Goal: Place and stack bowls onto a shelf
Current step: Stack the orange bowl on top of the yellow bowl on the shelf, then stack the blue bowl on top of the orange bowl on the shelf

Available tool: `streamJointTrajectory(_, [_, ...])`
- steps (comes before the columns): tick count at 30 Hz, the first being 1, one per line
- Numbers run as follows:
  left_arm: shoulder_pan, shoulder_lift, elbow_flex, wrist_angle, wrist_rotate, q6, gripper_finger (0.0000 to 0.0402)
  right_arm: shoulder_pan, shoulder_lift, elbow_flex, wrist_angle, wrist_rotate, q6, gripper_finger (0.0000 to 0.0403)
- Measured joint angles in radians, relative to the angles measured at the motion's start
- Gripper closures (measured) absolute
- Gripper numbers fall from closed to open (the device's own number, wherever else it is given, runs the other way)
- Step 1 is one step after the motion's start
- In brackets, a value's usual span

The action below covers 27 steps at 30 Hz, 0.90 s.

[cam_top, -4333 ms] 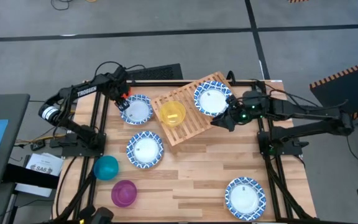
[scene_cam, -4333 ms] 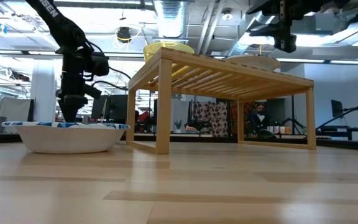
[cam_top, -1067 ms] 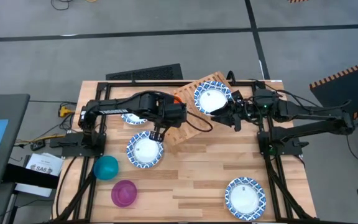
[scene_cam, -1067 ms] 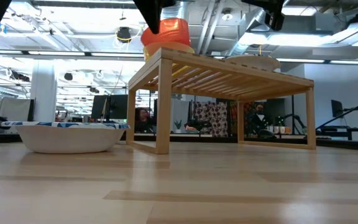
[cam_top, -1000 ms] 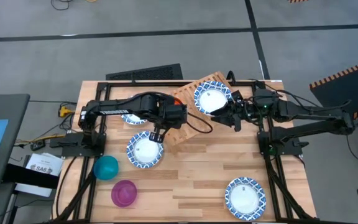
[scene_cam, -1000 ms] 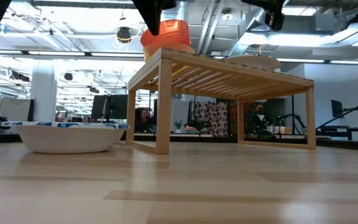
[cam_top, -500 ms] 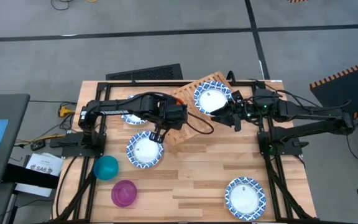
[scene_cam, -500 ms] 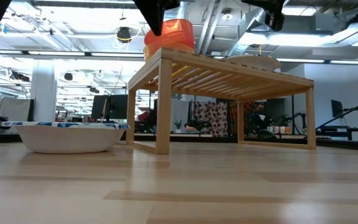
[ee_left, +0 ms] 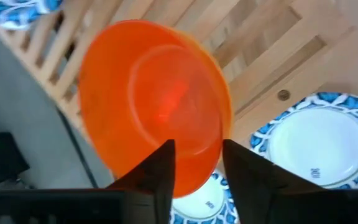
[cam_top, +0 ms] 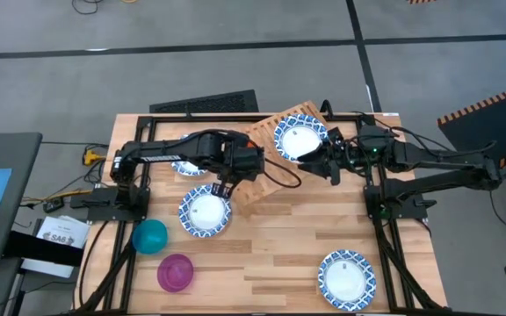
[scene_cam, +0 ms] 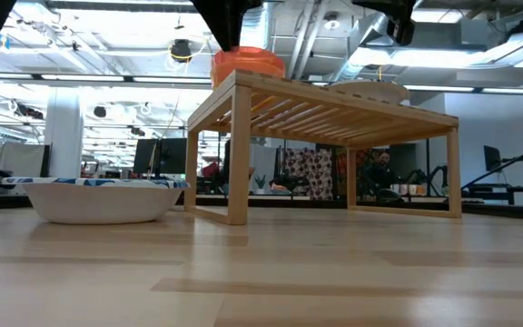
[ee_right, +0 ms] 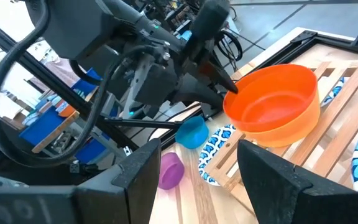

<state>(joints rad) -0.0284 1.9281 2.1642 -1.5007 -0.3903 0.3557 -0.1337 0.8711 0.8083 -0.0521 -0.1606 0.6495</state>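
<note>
We judge the task well short of half done. The left end effector (ee_right: 229, 86) has just released the rim of the orange bowl (ee_right: 275, 106), nested in a yellow bowl on the shelf (cam_top: 271, 171). One patterned bowl (cam_top: 300, 140) already sits there. The right end effector (cam_top: 321, 162) hovers open beside it, empty. Left on the desk (cam_top: 271, 254): three more patterned bowls, the teal bowl (cam_top: 150, 236) and the purple bowl (cam_top: 175, 273).

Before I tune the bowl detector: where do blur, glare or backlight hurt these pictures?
Left wrist view: the orange bowl is close and soft-edged. Low view: bright ceiling lights leave the left gripper a dark silhouette. High view: even light, nothing washed out.
</note>
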Motion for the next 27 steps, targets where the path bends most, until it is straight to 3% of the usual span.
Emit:
streamJointTrajectory(5, [0.005, -0.008, 0.097, -0.034, -0.002, -0.064, 0.0245, 0.000, 0.000, 0.000, 0.000, 0.029, -0.003, 0.0163])
streamJointTrajectory(10, [0.045, -0.039, 0.189, -0.016, 0.160, -0.194, 0.0239, 0.000, 0.000, 0.000, 0.001, 0.035, -0.003, 0.0163])
streamJointTrajectory(15, [0.087, -0.123, 0.141, 0.101, 0.284, -0.287, 0.0239, 0.000, 0.000, 0.000, 0.001, 0.035, -0.003, 0.0163])
streamJointTrajectory(20, [0.092, -0.309, -0.114, 0.395, 0.308, -0.326, 0.0239, 0.003, 0.000, 0.000, 0.000, 0.035, -0.003, 0.0163])
streamJointTrajectory(27, [0.055, -0.710, -0.796, 1.057, 0.307, -0.542, 0.0239, 0.003, 0.000, 0.000, 0.003, 0.034, -0.003, 0.0163])
